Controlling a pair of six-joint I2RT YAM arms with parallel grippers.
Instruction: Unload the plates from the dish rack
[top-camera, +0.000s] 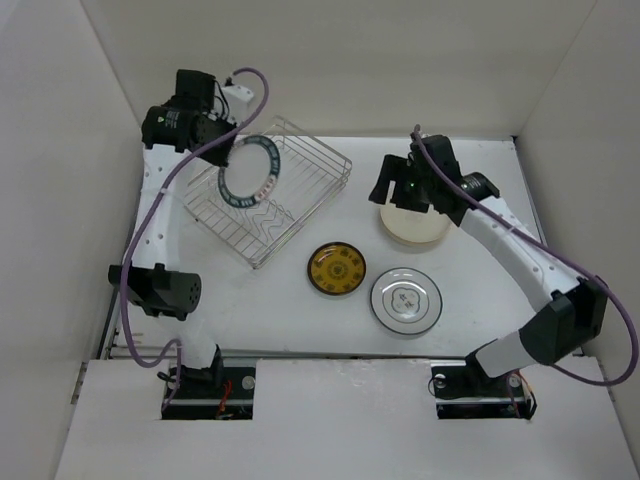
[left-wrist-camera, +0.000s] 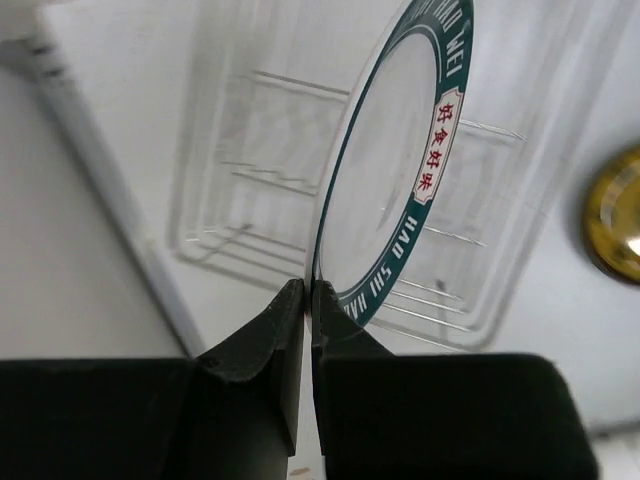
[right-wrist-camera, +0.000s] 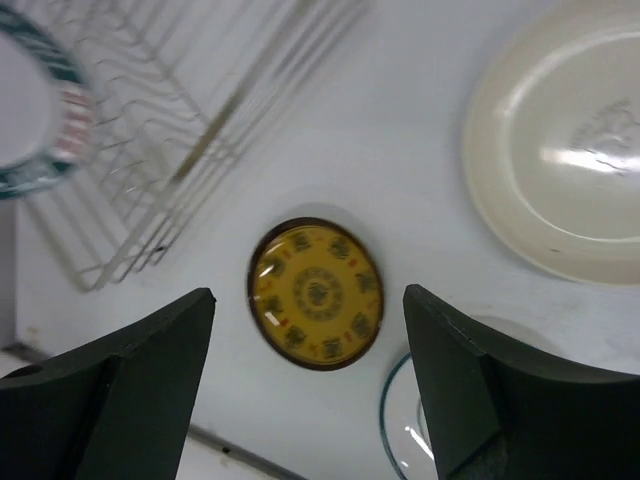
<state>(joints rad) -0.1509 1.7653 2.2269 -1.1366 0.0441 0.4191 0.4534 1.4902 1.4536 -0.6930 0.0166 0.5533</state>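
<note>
My left gripper (left-wrist-camera: 307, 288) is shut on the rim of the white plate with a teal patterned rim (top-camera: 249, 170), holding it on edge above the silver wire dish rack (top-camera: 300, 205). The plate (left-wrist-camera: 400, 160) and rack (left-wrist-camera: 250, 200) also show in the left wrist view. My right gripper (right-wrist-camera: 310, 300) is open and empty, held above the table over the yellow patterned plate (right-wrist-camera: 315, 293). That plate (top-camera: 336, 269) lies flat on the table. A cream plate (top-camera: 415, 228) lies under my right wrist. A white plate with a thin teal edge (top-camera: 406, 300) lies front right.
The rack (right-wrist-camera: 150, 120) holds no other plate that I can see. White walls enclose the table (top-camera: 300, 320) on three sides. The cream plate (right-wrist-camera: 560, 150) lies right of the right gripper in its wrist view.
</note>
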